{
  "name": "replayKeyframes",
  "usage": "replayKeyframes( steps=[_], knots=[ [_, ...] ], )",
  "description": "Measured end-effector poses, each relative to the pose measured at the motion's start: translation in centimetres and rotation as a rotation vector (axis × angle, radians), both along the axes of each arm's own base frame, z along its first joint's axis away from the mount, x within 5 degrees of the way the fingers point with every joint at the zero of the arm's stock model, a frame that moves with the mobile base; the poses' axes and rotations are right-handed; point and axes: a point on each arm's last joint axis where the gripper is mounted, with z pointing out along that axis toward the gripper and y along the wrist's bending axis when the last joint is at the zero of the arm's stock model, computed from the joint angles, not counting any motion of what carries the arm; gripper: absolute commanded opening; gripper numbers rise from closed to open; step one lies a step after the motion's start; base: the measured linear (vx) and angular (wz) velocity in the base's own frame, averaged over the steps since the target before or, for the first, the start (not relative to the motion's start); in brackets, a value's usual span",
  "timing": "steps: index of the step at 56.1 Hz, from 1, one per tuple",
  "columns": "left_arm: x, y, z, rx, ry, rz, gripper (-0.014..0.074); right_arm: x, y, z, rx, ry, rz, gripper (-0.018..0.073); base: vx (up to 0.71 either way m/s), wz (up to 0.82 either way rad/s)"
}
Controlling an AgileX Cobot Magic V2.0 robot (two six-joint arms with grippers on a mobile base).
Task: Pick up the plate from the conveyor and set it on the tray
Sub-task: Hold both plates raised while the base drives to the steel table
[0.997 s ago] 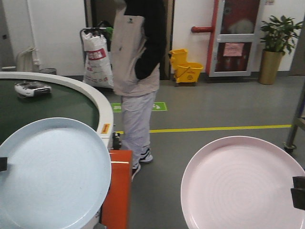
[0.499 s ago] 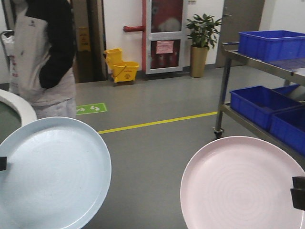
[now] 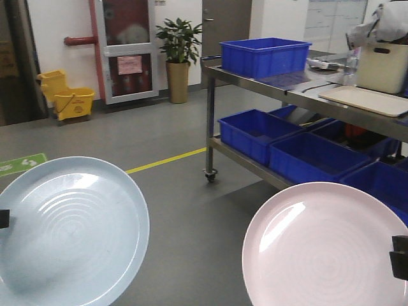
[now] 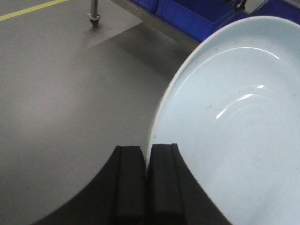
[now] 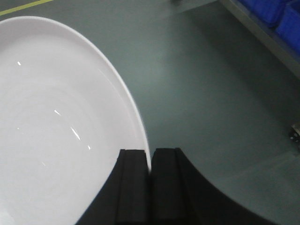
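Note:
A pale blue plate (image 3: 70, 233) hangs above the floor at the lower left, with my left gripper (image 4: 147, 152) shut on its rim (image 4: 157, 122). A pale pink plate (image 3: 322, 245) hangs at the lower right, and my right gripper (image 5: 150, 157) is shut on its edge (image 5: 136, 112). Only a dark bit of each gripper shows in the front view, at the frame's left and right borders. The cream tray (image 3: 366, 100) lies flat on the steel rack's top shelf at the far right. The conveyor is out of view.
A steel rack (image 3: 255, 80) on castors stands ahead right, with a blue crate (image 3: 264, 56) on top and several blue crates (image 3: 306, 150) on its lower shelf. A cream tub (image 3: 382, 67) stands behind the tray. A potted plant (image 3: 178, 57) and yellow mop bucket (image 3: 67, 95) stand by the far wall.
The view has swung right: the conveyor and the standing person have left the frame, and the steel rack with the tray has come in. Both plates stay held in the same spots.

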Motion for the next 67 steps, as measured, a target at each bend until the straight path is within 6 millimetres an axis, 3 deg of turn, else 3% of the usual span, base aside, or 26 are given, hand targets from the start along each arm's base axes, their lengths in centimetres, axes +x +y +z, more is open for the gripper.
replayKeyframes(
  steps=[26, 67],
  knots=[
    [0.00, 0.00, 0.00, 0.000, 0.001, -0.001, 0.0003, -0.01, 0.00, -0.01, 0.000, 0.001, 0.000, -0.0009, 0.30, -0.22],
    [0.00, 0.00, -0.01, 0.001, 0.001, 0.000, 0.0003, -0.02, 0.03, -0.02, 0.005, 0.003, 0.001, -0.0009, 0.48, 0.20]
  ],
)
